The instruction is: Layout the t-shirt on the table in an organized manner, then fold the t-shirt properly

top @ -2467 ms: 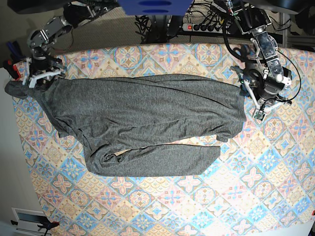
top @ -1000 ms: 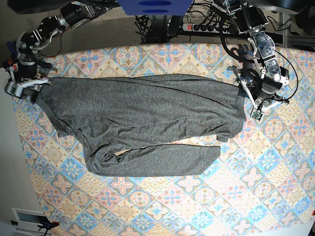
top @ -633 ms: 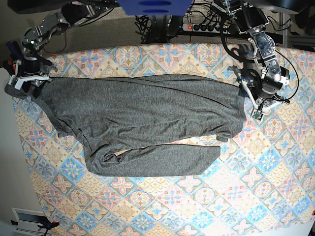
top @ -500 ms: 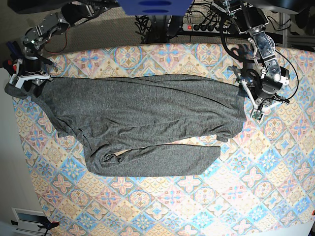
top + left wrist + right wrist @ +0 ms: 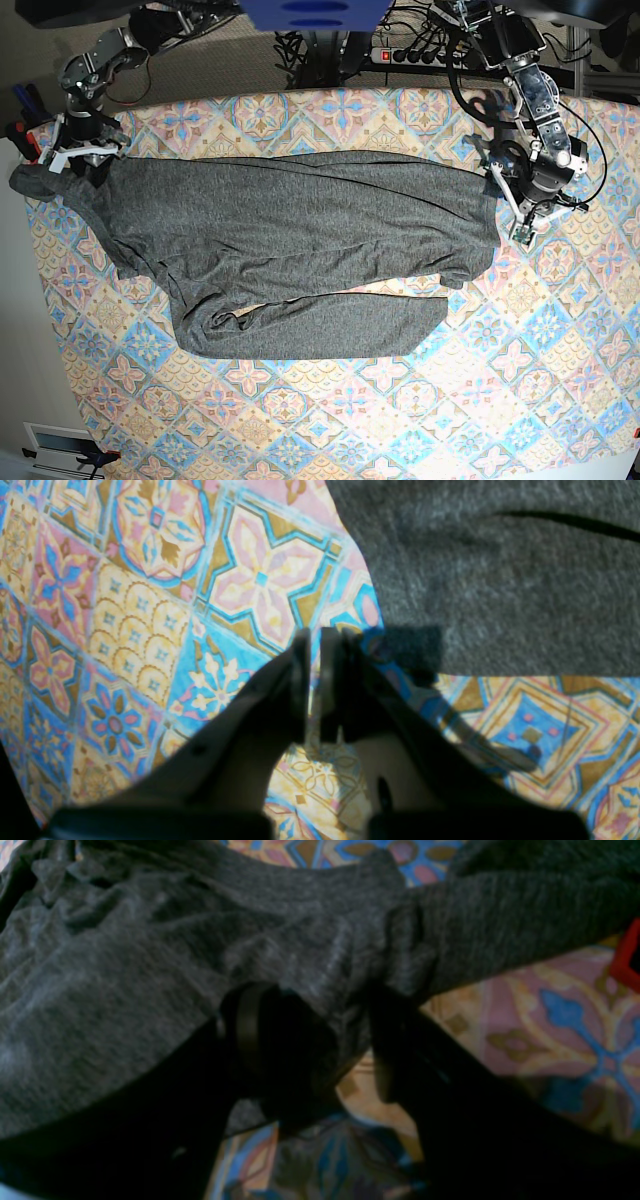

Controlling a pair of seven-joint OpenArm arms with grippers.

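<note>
Spreading the t-shirt [image 5: 300,250] flat comes first: your right gripper [image 5: 320,1040] straddles bunched cloth, jaws apart (left gripper [image 5: 316,640] pinched shut, empty). Squeeze next, then pull outward.

A robotics lab bench — not a home laundry room

Two robot arms [image 5: 530,90] are mounted behind a worktop [image 5: 420,400] under a patterned cloth — a power strip [image 5: 415,55] and tangled cables [image 5: 300,45] lie at the back edge on bare carpet.

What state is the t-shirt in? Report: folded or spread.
Neither: the t-shirt lies rumpled on the table, lower part doubled over.
</note>
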